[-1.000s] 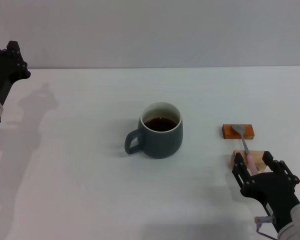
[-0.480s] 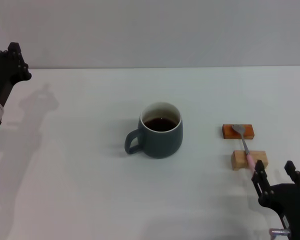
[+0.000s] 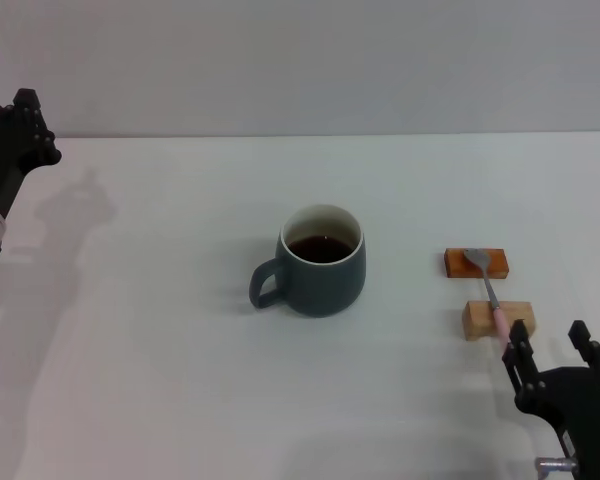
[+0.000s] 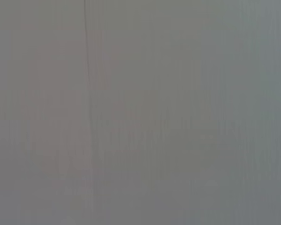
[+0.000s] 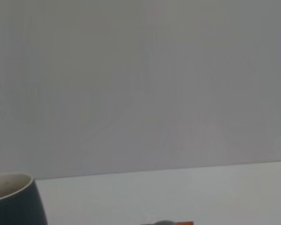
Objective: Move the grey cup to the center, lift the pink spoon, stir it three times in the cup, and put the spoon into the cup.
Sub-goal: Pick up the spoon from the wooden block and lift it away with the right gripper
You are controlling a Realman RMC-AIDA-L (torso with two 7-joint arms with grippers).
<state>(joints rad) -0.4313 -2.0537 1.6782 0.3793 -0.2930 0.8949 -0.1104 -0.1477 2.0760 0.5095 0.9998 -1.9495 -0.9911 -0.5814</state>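
Spoon (image 3: pixel 490 292) bridges two blocks, right of the cup (image 3: pixel 321 260) at mid-desk.
Slim, light and stiff, it has a slick metal bowl on the orange block (image 3: pixel 475 263) and a pink handle over the wooden block (image 3: pixel 497 319); the overhanging handle looks the best hold. Right gripper (image 3: pixel 554 349) sits just behind it, fingers spread and empty; left gripper (image 3: pixel 22 128) is parked far left, fingers closed.

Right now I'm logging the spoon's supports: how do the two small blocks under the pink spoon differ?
The orange block lies farther from the robot and is darker, reddish orange; the wooden block lies nearer and is pale tan. The pink spoon rests its silver bowl on the orange block, while its pink handle crosses the wooden block. Both are small rectangular blocks on the white table, right of the grey cup.
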